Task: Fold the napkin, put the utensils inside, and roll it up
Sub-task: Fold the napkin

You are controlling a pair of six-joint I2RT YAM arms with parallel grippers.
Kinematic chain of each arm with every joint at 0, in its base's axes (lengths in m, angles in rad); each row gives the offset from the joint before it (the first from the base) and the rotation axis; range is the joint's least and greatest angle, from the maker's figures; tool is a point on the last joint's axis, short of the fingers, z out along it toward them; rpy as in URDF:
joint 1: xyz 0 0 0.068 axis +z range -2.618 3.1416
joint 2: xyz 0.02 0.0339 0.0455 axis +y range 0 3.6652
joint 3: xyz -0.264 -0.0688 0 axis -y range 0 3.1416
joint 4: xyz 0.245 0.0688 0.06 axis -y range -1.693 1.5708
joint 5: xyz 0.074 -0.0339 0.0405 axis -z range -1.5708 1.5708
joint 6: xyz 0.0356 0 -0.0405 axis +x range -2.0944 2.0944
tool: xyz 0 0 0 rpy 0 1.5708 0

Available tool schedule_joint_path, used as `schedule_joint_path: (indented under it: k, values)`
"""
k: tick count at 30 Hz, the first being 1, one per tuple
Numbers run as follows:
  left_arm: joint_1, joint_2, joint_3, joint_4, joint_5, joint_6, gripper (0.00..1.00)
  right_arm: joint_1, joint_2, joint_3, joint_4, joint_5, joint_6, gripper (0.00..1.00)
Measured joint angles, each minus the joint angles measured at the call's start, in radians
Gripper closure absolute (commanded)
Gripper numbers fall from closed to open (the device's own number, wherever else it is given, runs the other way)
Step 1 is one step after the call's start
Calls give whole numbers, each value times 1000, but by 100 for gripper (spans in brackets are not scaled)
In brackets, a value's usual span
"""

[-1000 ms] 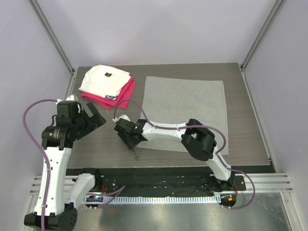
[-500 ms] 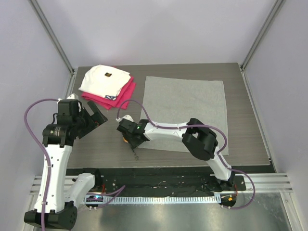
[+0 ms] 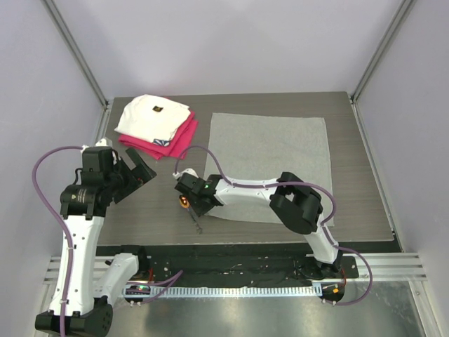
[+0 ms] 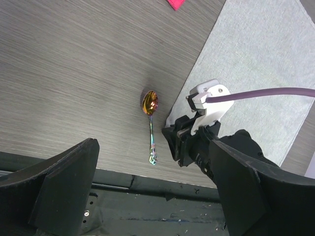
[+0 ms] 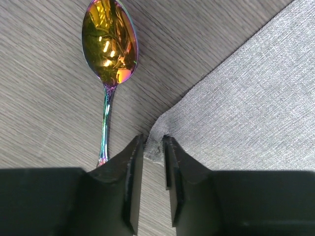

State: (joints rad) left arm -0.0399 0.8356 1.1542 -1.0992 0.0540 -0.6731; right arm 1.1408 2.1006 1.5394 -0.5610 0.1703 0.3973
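Note:
The light-grey napkin (image 3: pixel 270 165) lies flat on the table, right of centre. It also shows in the left wrist view (image 4: pixel 256 54) and the right wrist view (image 5: pixel 246 98). The utensil, a small spoon (image 3: pixel 191 213) with an orange-yellow bowl and a slim stem, lies on the bare table just left of the napkin's near-left corner (image 4: pixel 151 125) (image 5: pixel 109 44). My right gripper (image 3: pixel 200 207) (image 5: pixel 153 147) is down at that corner, its jaws closing on the cloth edge. My left gripper (image 3: pixel 140 168) (image 4: pixel 152 187) is open and empty, held above the table's left side.
A folded white cloth (image 3: pixel 153 114) with a small dark mark lies on a magenta-red folded cloth (image 3: pixel 181 137) at the back left. The black rail (image 3: pixel 238 253) runs along the table's near edge, close in front of the spoon's stem end.
My right gripper has shifted slightly right and nearer, off the spoon and onto the napkin's near-left corner, so the spoon's bowl now shows. The left arm has barely moved.

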Motion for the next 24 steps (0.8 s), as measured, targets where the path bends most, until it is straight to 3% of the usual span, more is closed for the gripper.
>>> schedule_joint_path:
  k: [5, 9, 18, 21, 24]
  values:
    - [0, 2, 5, -2, 0, 0, 0, -4, 0, 0, 0, -39, -1, 85]
    - [0, 2, 6, -2, 0, 0, 0, -4, 0, 8, -7, -113, -2, 99]
    - [0, 35, 5, 13, -1, -2, 0, -10, -7, 117, -118, -192, -2, 99]
    - [0, 76, -10, 57, 0, -13, 1, -64, -42, 121, -137, -204, -10, 99]
    - [0, 119, -40, 113, 1, -31, 10, -183, -88, 114, -147, -210, -34, 99]
